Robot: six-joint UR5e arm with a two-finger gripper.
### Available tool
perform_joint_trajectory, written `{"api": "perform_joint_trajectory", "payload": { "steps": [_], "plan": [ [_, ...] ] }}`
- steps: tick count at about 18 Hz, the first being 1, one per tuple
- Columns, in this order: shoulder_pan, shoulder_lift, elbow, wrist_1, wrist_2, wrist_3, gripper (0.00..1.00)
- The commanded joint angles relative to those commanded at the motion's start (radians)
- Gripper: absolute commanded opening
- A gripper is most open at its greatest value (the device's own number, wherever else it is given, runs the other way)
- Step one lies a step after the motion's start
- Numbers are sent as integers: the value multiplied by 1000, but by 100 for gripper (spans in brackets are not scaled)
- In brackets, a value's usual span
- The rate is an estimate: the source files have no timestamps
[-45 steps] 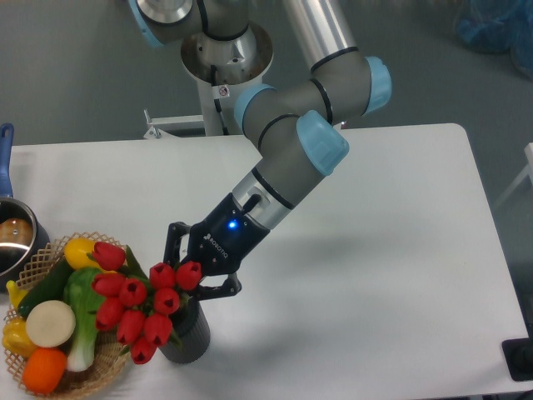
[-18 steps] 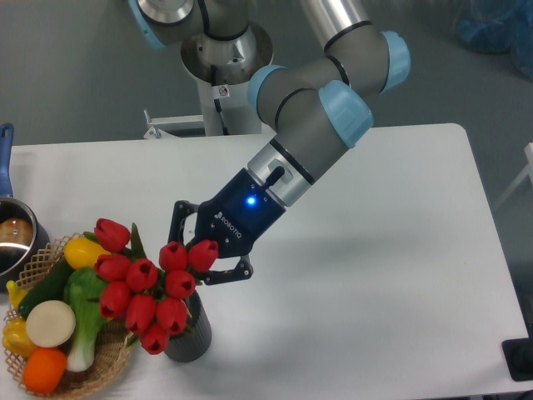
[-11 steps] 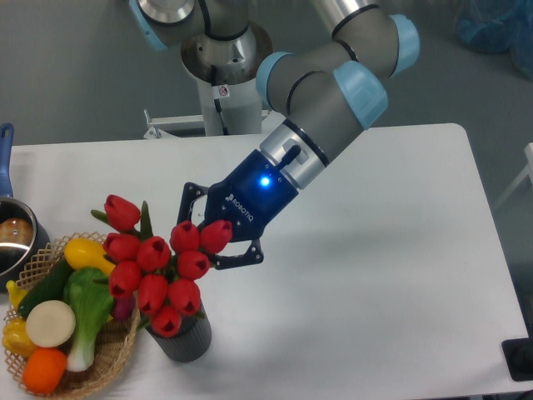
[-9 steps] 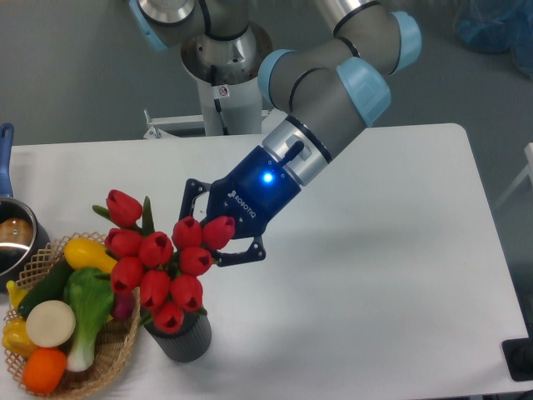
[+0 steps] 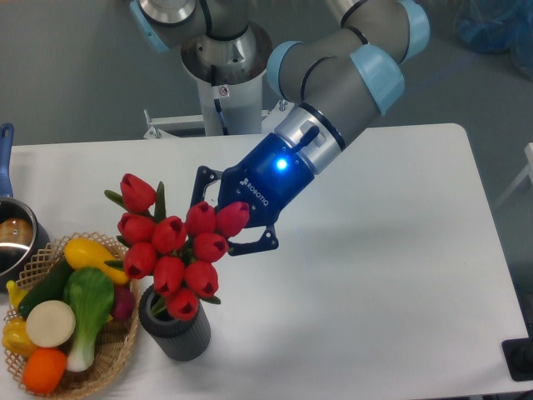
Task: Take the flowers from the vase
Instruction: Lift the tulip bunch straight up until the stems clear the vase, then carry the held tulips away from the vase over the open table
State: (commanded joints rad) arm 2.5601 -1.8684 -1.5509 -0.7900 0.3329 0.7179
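Now, my hand [image 5: 218,227]: gripping the flowers [image 5: 173,244] near their heads.
Flowers: lowest bud just above the vase [image 5: 177,334].
Vase: upright on the tabletop [image 5: 391,250], beside the basket [image 5: 100,367].

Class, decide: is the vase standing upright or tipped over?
Upright. The vase stands on its base on the table, its round opening facing up.

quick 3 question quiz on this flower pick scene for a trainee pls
1. True or false: the flowers lie flat on the table.
2. What holds the flowers? A) end effector B) basket C) pot
3. Fill in: the vase stands just right of the ____.

Key: 1 false, they are held up above the vase. 2 A. 3 basket.
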Motion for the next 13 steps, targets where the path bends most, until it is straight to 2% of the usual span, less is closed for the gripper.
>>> {"api": "perform_joint_trajectory", "payload": {
  "steps": [6, 9, 13],
  "plan": [
    [68, 15, -3, -2, -28, -31, 0],
    [110, 34, -3, -2, -8, 17, 0],
    [150, 57, -26, -3, 177, 145, 0]
  ]
}}
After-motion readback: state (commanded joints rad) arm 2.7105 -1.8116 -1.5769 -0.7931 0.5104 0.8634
